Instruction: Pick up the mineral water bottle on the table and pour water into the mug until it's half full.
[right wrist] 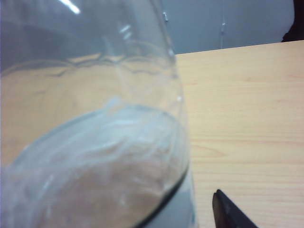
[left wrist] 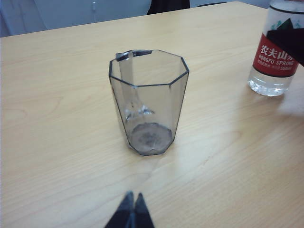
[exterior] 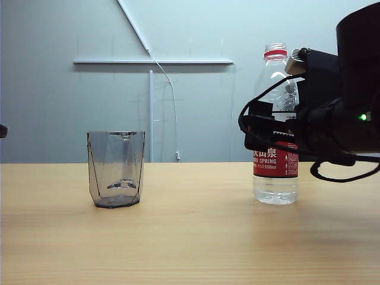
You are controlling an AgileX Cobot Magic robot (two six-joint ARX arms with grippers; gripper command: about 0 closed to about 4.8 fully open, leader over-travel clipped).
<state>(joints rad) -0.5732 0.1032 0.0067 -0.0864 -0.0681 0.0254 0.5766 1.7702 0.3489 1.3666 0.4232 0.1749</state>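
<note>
Light wood grain runs across the surface (exterior: 190,237), where the mineral water bottle (exterior: 276,124) stands upright and uncapped at the right, well apart from the empty smoky-grey mug (exterior: 116,169). My right hand (exterior: 270,127) is at the bottle's label with fingers spread wide; whether they touch the plastic I cannot quite tell. My left hand (left wrist: 132,211) hovers near the mug, fingertips pressed together. Water (exterior: 275,190) fills only the bottle's base.

Smoky-grey mug (exterior: 116,169) — red-labelled clear bottle (exterior: 276,127) — light-wood table (exterior: 190,237).
</note>
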